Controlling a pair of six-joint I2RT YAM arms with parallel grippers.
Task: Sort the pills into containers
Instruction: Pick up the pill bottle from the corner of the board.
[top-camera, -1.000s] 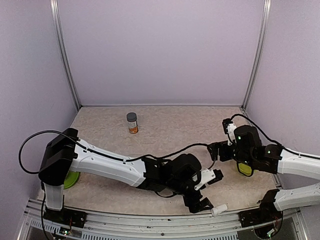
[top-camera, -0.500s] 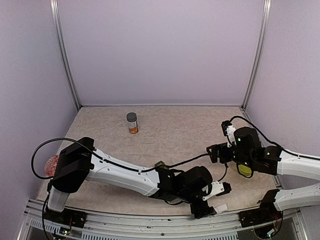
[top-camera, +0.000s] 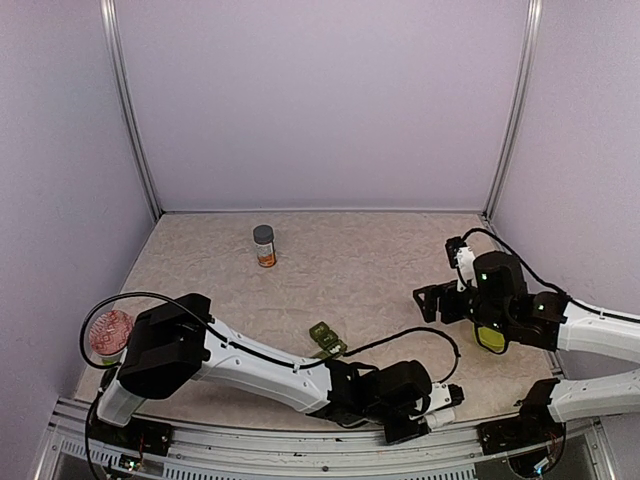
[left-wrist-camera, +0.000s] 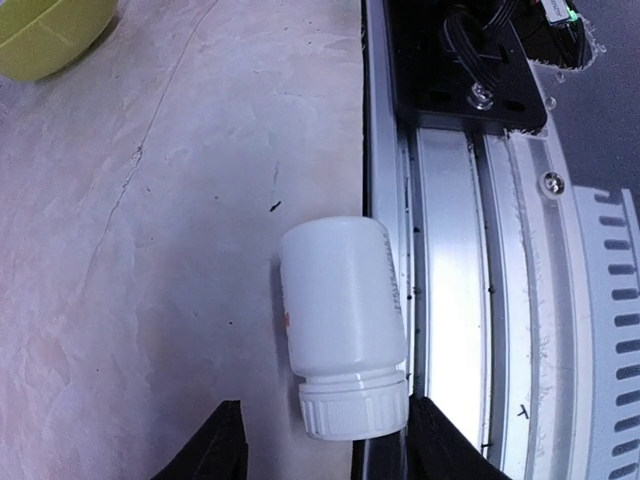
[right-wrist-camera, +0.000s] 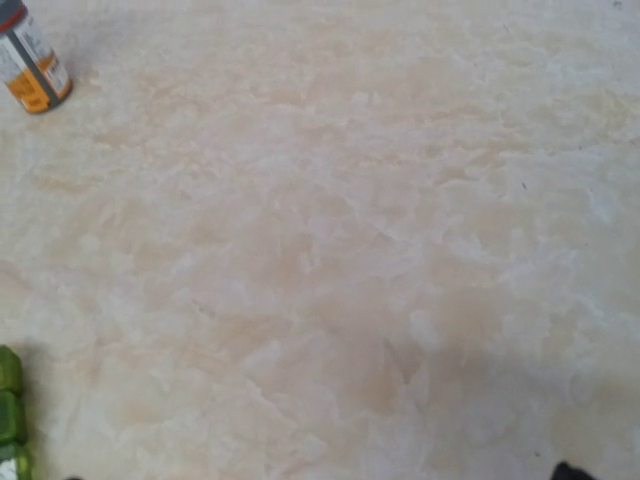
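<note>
Left gripper (left-wrist-camera: 330, 415) is narrowing on the white bottle (left-wrist-camera: 340, 290) between its fingers, beginning pickup; right gripper (top-camera: 432, 303) is idling wide.

The white plastic pill bottle (left-wrist-camera: 345, 320) lies on its side at the beige table's (left-wrist-camera: 150, 250) near edge, against the metal rail (left-wrist-camera: 440, 250), between my left gripper's (left-wrist-camera: 325, 410) fingers. The olive-green plastic pill box (top-camera: 325, 338) lies behind it, leftward.

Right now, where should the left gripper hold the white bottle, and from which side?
Probably at the ribbed cap end of the white bottle. It lies on its side along the metal rail, cap toward the left gripper, so come along its axis, fingers either side.
</note>
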